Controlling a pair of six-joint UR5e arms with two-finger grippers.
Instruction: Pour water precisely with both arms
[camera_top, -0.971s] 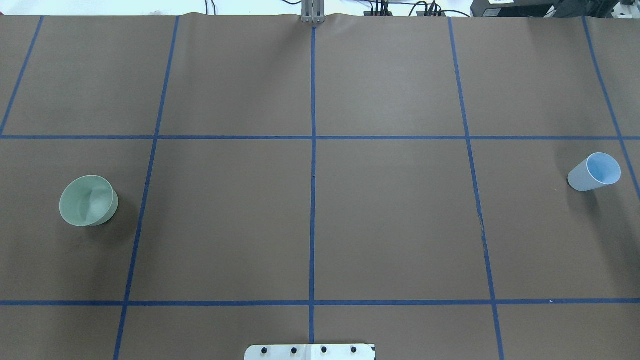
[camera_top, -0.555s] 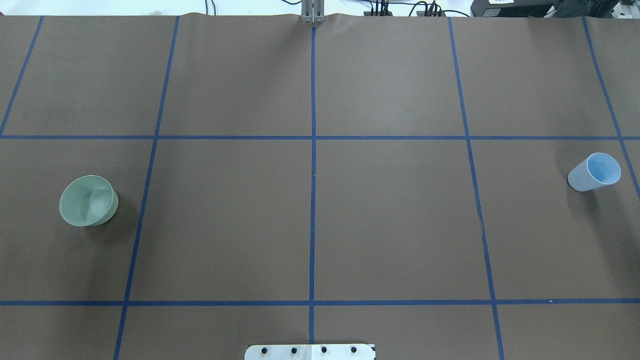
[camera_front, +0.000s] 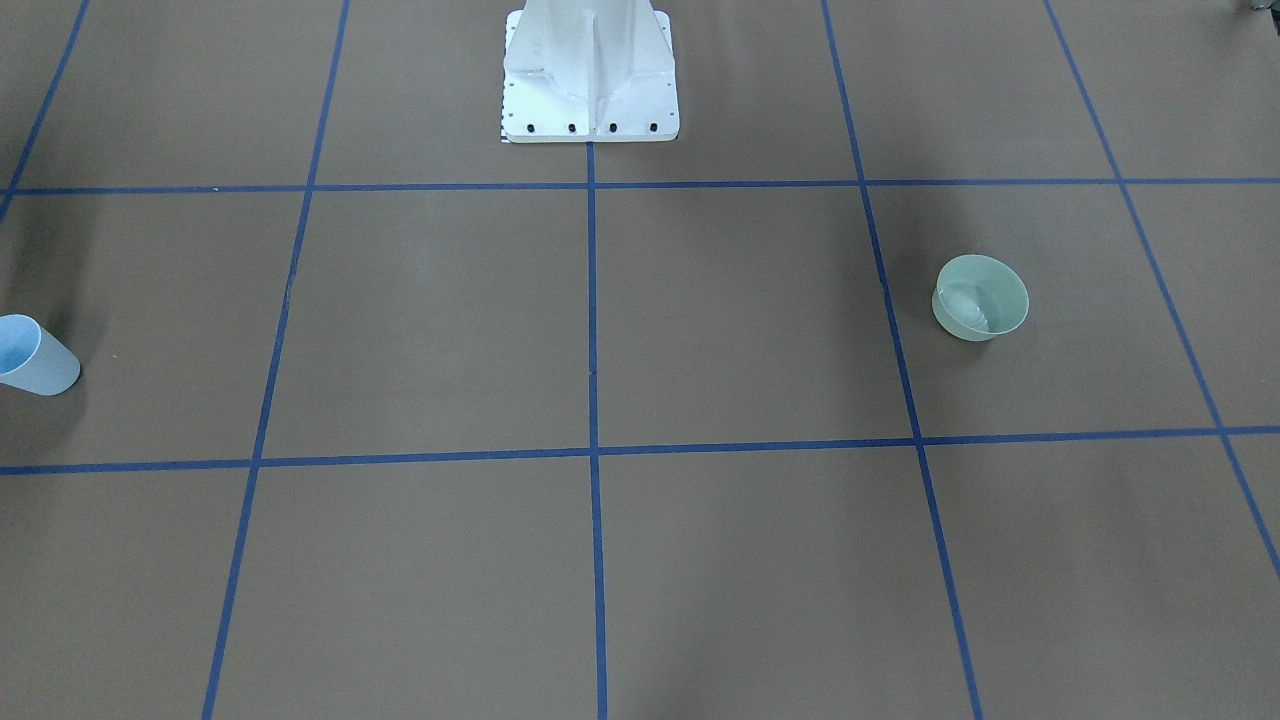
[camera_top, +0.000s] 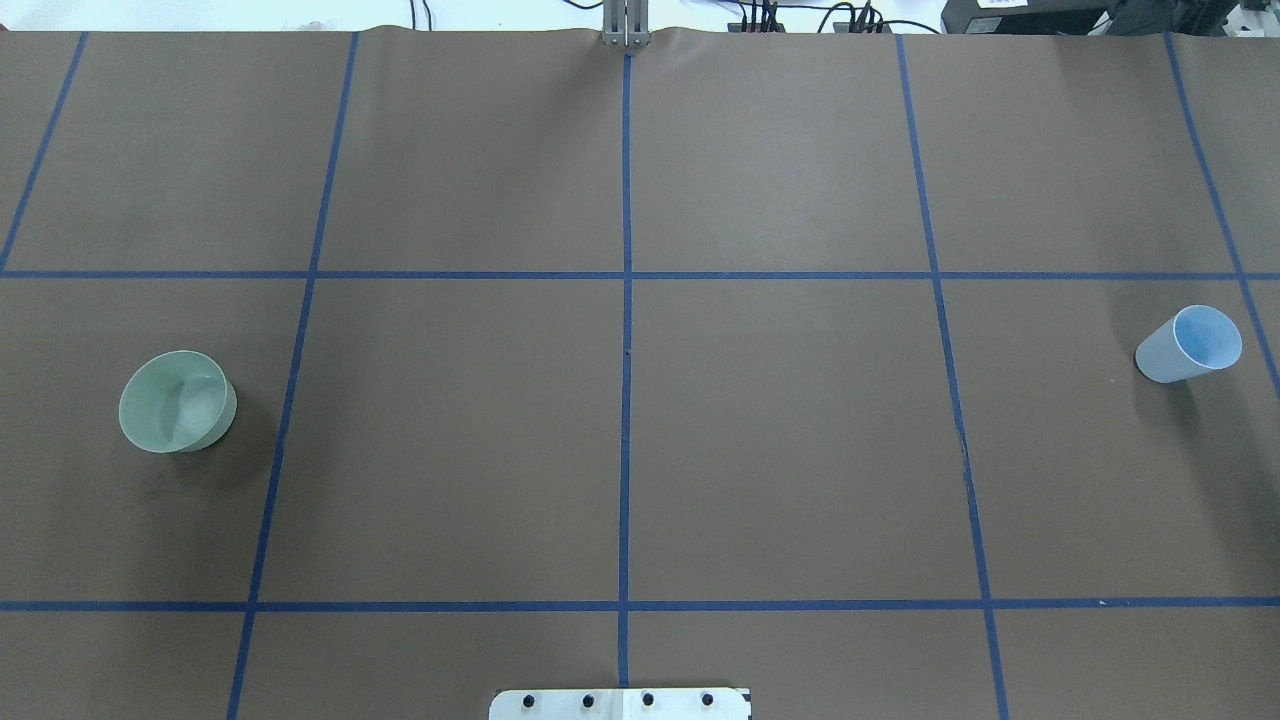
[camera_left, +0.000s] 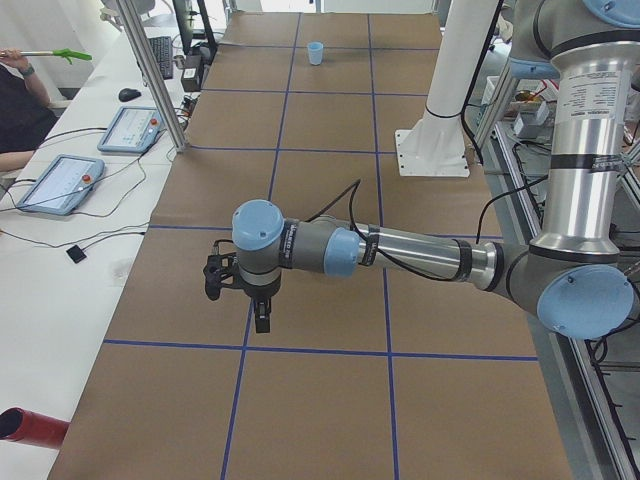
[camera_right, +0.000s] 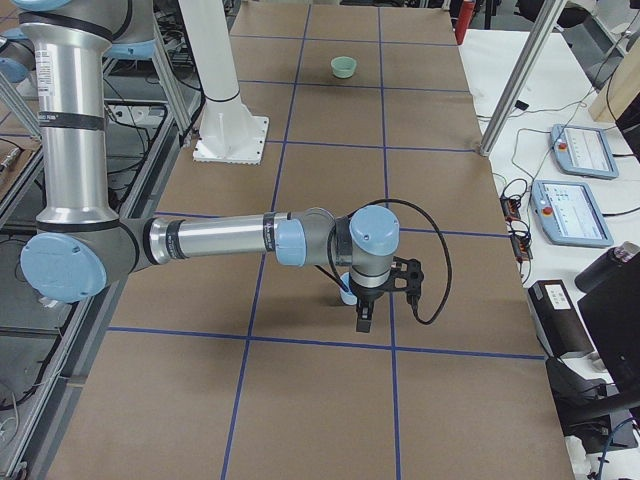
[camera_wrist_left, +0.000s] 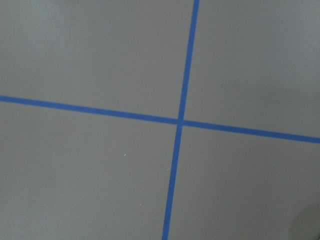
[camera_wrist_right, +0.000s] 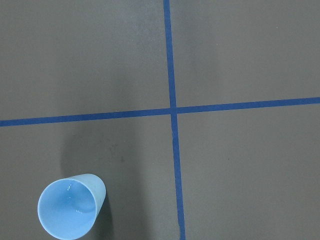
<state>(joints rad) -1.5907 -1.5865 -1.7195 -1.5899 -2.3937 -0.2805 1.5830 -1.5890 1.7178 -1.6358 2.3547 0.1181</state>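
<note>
Pedestal: the white bolted pedestal (camera_front: 590, 90) stands at the middle of the robot-side edge of the desk, on brown paper (camera_top: 780, 440) ruled with blue tape lines (camera_top: 625, 400).
Left arm: the left arm (camera_left: 420, 255) rises by the robot-side edge at the desk's left end, bends at the elbow and lies level over the paper, with its wrist turned down.
Left claw: the left gripper (camera_left: 260, 315) hangs above the paper with its fingers pointing straight down, holding nothing I can see. From the side I cannot tell how far apart they stand. Its wrist camera looks down on a tape crossing.
Right arm: the right arm (camera_right: 210, 240) has the same pose at the desk's right end, forearm level and wrist down.
Right claw: the right gripper (camera_right: 364, 318) points down above the paper, near the cup. I cannot tell whether it is spread or closed.
Bowl: the pale green bowl (camera_top: 177, 400) sits mouth up near the left end, about midway between the robot-side and far edges.
Cup: the light-blue cup (camera_top: 1190, 343) stands upright near the right end, slightly farther out than the bowl. Its long axis is vertical and its wide mouth is on top. It stands beside a tape crossing, off the lines. I cannot tell whether it holds water.
Far edge: black cables (camera_top: 850, 18) run along the far edge.
Writing: the tablets (camera_left: 60, 183) on the side bench beyond the far edge have screens too small to read.
</note>
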